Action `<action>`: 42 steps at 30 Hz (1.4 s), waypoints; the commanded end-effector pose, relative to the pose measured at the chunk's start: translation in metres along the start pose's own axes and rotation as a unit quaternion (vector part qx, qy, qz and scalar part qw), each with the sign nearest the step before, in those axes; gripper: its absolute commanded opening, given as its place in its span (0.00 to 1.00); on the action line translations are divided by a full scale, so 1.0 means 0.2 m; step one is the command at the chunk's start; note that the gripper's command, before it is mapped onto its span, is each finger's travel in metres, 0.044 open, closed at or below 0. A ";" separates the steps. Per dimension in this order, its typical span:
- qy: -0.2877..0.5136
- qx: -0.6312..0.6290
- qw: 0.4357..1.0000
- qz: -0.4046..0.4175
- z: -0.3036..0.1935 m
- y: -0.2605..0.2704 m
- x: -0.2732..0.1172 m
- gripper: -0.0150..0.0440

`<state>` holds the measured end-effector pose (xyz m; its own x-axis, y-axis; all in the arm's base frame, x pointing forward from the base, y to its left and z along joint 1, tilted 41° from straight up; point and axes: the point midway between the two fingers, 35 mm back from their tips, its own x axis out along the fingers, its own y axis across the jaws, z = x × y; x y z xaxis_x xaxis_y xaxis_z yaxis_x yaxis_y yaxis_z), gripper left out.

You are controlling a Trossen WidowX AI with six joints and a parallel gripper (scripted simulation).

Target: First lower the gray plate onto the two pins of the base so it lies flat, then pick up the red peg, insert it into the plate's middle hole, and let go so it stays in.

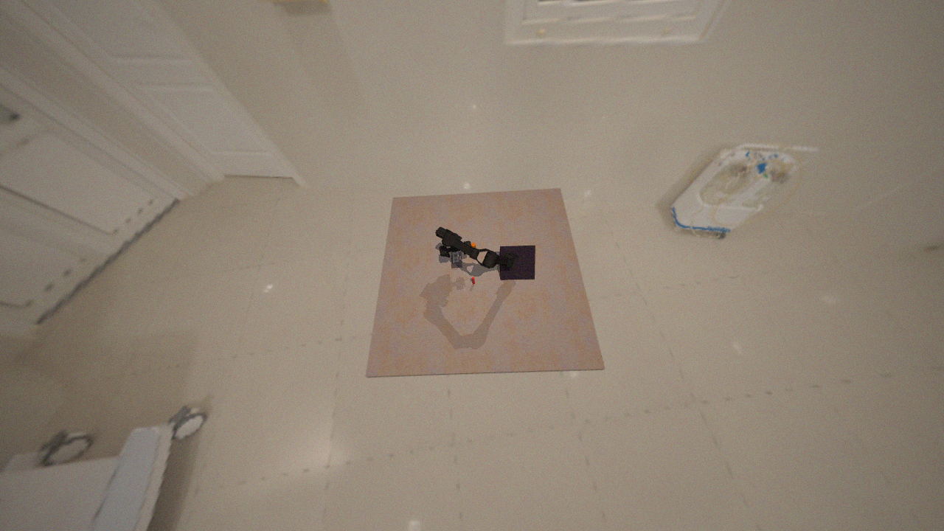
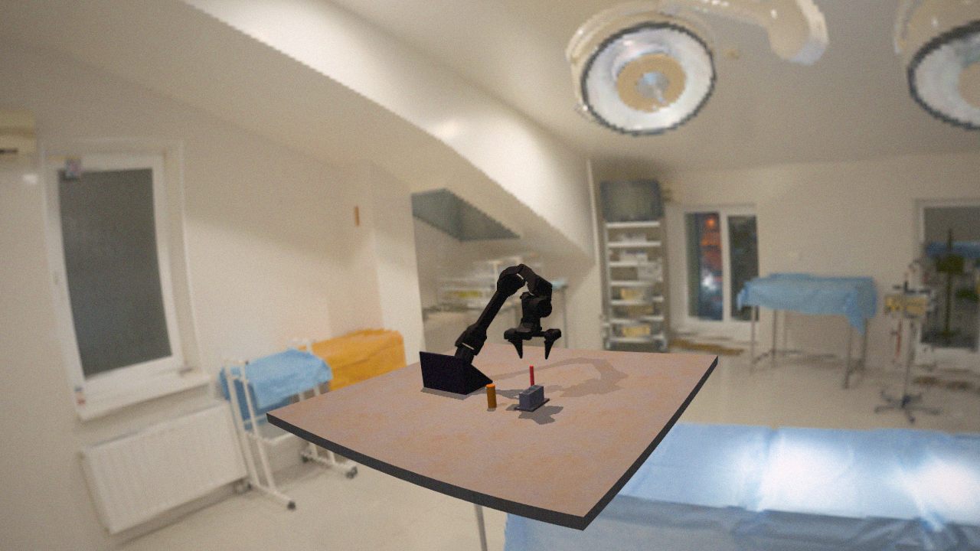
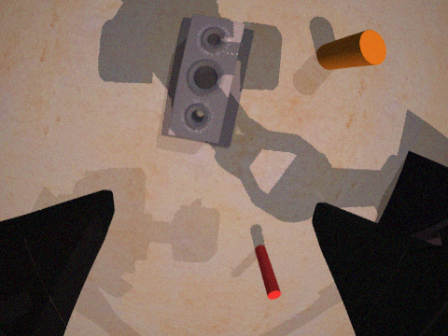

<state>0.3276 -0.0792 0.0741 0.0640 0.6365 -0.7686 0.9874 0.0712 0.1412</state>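
On the table (image 1: 428,349) (image 2: 438,438) (image 3: 42,140), seen from outside, the arm's mount (image 1: 526,264) (image 2: 438,373) is at left, a cylinder (image 1: 473,245) (image 2: 490,396) (image 3: 352,49) stands right of it, and farther right the plate (image 1: 456,259) (image 2: 530,397) (image 3: 202,97) sits on its base (image 2: 519,409) (image 3: 248,42). The peg (image 1: 473,281) (image 2: 531,376) (image 3: 267,271) stands upright behind the plate (in the wrist view, below it and slightly right), outside the middle hole (image 3: 205,77). All stand apart.

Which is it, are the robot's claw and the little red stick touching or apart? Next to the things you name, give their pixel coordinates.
Apart. The exterior view shows open background between the raised gripper (image 2: 534,357) (image 3: 213,207) and the top of the upright red peg (image 1: 472,280) (image 2: 531,375) (image 3: 268,273).
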 end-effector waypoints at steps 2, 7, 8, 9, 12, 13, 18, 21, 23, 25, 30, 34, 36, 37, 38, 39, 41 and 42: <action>0.003 -0.064 0.998 -0.002 -0.33 -0.12 -0.01 1.00; 0.007 -0.127 0.992 -0.002 -0.60 -0.30 0.02 1.00; 0.008 -0.138 0.990 -0.002 -0.64 -0.34 0.03 1.00; 0.009 -0.144 0.990 -0.002 -0.67 -0.36 0.03 1.00; 0.009 -0.146 0.989 -0.002 -0.67 -0.37 0.03 1.00; 0.009 -0.146 0.989 -0.002 -0.67 -0.37 0.03 1.00; 0.009 -0.146 0.989 -0.002 -0.67 -0.37 0.11 1.00; 0.009 -0.146 0.989 -0.001 -0.68 -0.37 0.19 1.00; 0.009 -0.146 0.989 -0.001 -0.68 -0.37 0.19 1.00; 0.009 -0.146 0.989 -0.001 -0.68 -0.37 0.22 1.00; 0.010 -0.147 0.989 -0.001 -0.68 -0.36 0.27 1.00; 0.009 -0.147 0.989 -0.001 -0.68 -0.36 0.30 1.00; 0.009 -0.147 0.989 -0.001 -0.68 -0.36 0.31 1.00; 0.009 -0.147 0.989 -0.001 -0.68 -0.36 0.32 1.00; 0.009 -0.147 0.989 -0.001 -0.68 -0.36 0.33 1.00; 0.009 -0.147 0.989 -0.001 -0.68 -0.35 0.34 1.00; 0.009 -0.147 0.989 -0.001 -0.68 -0.35 0.36 1.00; 0.009 -0.147 0.989 -0.001 -0.68 -0.35 0.36 1.00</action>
<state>0.2443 0.0621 0.0986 0.0645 0.6461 -0.7605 0.8999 0.2918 0.3242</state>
